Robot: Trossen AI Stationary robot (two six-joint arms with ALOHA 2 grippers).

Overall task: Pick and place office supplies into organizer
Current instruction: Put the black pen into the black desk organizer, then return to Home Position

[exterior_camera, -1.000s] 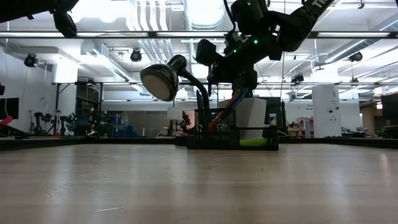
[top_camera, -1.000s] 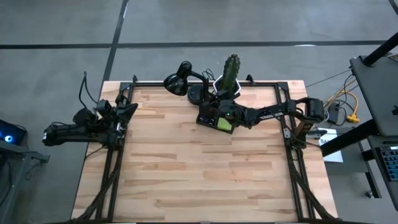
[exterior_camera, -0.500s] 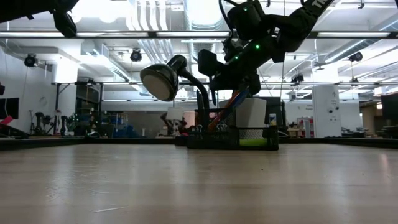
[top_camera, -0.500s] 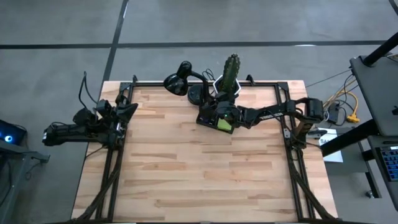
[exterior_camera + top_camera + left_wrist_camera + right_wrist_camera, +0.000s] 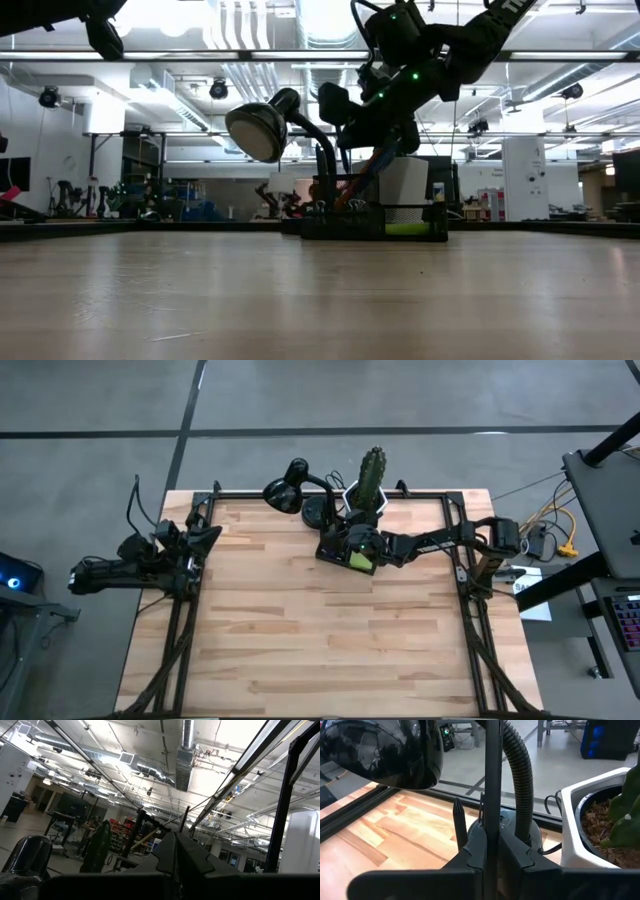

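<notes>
We are putting a pen in the box

Our right tool [image 5: 352, 544] pinches a thin dark pen [image 5: 492, 780] right above the box [image 5: 378, 221]. Next we lower it, then let go. Our left tool stays shut, far away.

Grey concrete floor [image 5: 90, 420] surrounds the table; ceiling ducts [image 5: 186, 750] overhead.

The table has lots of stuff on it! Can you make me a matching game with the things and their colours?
Things:
1. desk lamp
2. cactus
3. cactus pot
4. sticky-note pad

Colours:
A. white
B. lime green
C. black
D. dark green

Pairs: 1-C, 2-D, 3-A, 4-B
</notes>
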